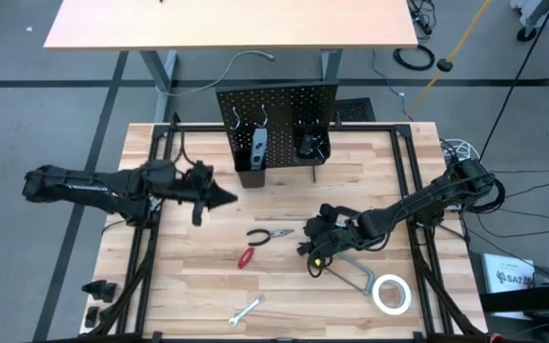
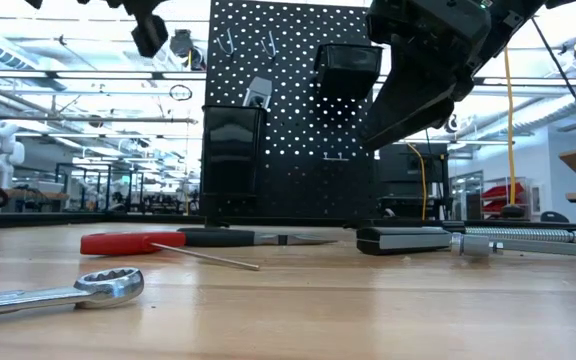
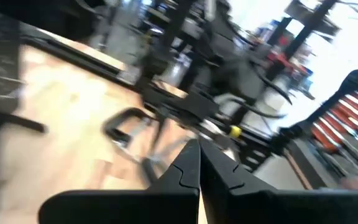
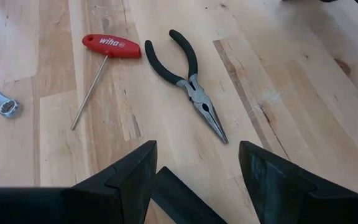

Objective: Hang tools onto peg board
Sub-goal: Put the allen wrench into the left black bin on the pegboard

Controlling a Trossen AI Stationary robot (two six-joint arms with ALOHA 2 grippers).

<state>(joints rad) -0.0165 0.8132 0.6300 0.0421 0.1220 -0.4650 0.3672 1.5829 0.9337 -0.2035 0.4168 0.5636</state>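
We are hovering the right gripper [image 1: 315, 240], jaws spread and empty, just beside the pliers [image 1: 269, 234], which are lying on the table at its nine o'clock, long axis running nine-to-three. The left gripper [image 1: 225, 197], clenched on nothing, is on the move farther off, near the board [image 1: 276, 110] at twelve.

Wood table [image 1: 284, 286] w/ pliers [image 1: 270, 234], red screwdriver [image 1: 246, 256], wrench [image 1: 246, 311], hacksaw [image 1: 349, 272], tape roll [image 1: 391, 293], peg board [image 1: 279, 133].
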